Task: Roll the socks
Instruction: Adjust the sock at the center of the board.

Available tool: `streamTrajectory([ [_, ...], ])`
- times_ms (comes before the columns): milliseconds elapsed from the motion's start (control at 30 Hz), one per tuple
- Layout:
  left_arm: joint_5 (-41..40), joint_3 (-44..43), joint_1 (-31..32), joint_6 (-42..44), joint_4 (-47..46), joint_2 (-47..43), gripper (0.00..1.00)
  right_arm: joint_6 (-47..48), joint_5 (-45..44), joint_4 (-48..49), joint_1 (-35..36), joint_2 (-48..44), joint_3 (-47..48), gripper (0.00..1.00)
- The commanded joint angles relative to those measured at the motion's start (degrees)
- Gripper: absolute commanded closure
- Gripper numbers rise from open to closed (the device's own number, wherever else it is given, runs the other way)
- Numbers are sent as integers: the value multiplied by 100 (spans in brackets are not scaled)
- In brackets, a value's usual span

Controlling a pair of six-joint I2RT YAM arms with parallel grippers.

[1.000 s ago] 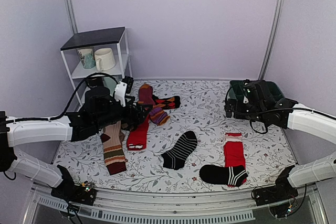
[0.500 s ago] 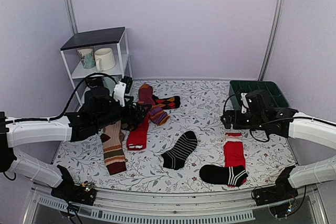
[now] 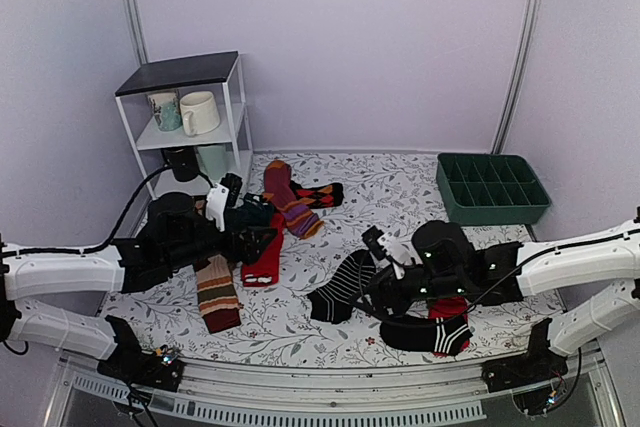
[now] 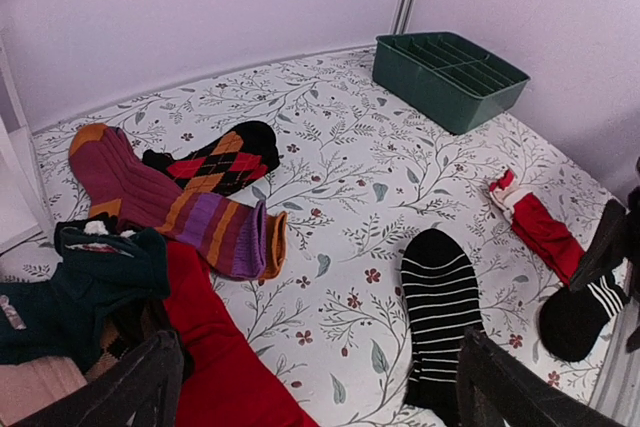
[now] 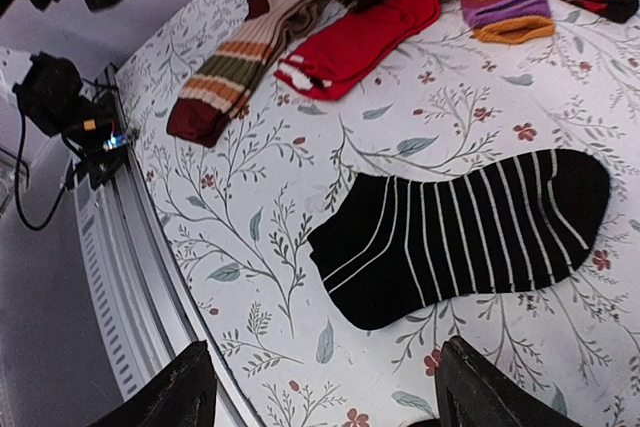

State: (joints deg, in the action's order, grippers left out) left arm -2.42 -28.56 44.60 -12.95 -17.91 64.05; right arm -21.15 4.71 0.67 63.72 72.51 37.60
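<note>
One black sock with thin white stripes [image 3: 342,287] lies flat on the floral cloth at centre front. It also shows in the left wrist view [image 4: 440,315] and the right wrist view [image 5: 470,232]. My right gripper [image 3: 380,292] is open and empty, well above the sock's right side, with its fingers [image 5: 190,392] spread wide on the near side of the sock's cuff end. My left gripper [image 3: 258,235] is open and empty over the sock pile at the left, well left of the striped sock; its midpoint shows in the left wrist view [image 4: 320,402].
A pile of coloured socks [image 3: 270,212] lies at the left, with a red sock [image 3: 264,259] and a brown striped sock [image 3: 216,293]. A red sock [image 3: 446,307] and a black sock with a striped end [image 3: 425,334] lie under the right arm. A green tray [image 3: 490,187] stands at back right, a white shelf with mugs [image 3: 185,97] at back left.
My right arm has swung from the green tray at the back right down to the centre front beside the striped sock. My left arm has drawn back a little.
</note>
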Motion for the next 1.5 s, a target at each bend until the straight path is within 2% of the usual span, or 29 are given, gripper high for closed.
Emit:
streamTrajectory([
  [0,-209,243,-30,-64,-206,-319,3,185,242,591,287,869,451,25],
  [100,-451,314,-39,-108,-170,-466,3,207,202,628,378,1551,929,31],
  [233,-687,345,-52,-153,-61,-629,3,-98,-464,187,463,2233,1488,45],
  [333,-654,384,-58,-200,-104,-693,3,-819,-1371,-635,473,2481,1896,45],
  [400,-516,394,-55,-216,-124,-697,3,-1627,-1878,-1233,476,2512,2011,45],
  [467,-332,435,-43,-238,-144,-684,3,-2199,-2162,-1742,474,2534,2100,45],
  [567,-129,579,-45,-255,-267,-675,4,-2663,-2263,-2229,472,2597,2252,45],
  [767,-161,607,-47,-251,-282,-648,4,-2818,-2148,-2868,391,3146,2756,45],
  [900,-53,601,-43,-252,-350,-641,4,-3030,-2028,-2923,186,3381,2848,41],
  [1133,12,627,-47,-238,-370,-635,4,-2569,-1856,-2747,-19,3768,3066,38],
  [1333,22,652,-42,-223,-374,-675,4,-1211,-1307,-2590,-304,3982,3052,37],
  [1467,13,712,-41,-249,-419,-755,4,-198,-1288,-2455,-334,3992,3039,38],
])
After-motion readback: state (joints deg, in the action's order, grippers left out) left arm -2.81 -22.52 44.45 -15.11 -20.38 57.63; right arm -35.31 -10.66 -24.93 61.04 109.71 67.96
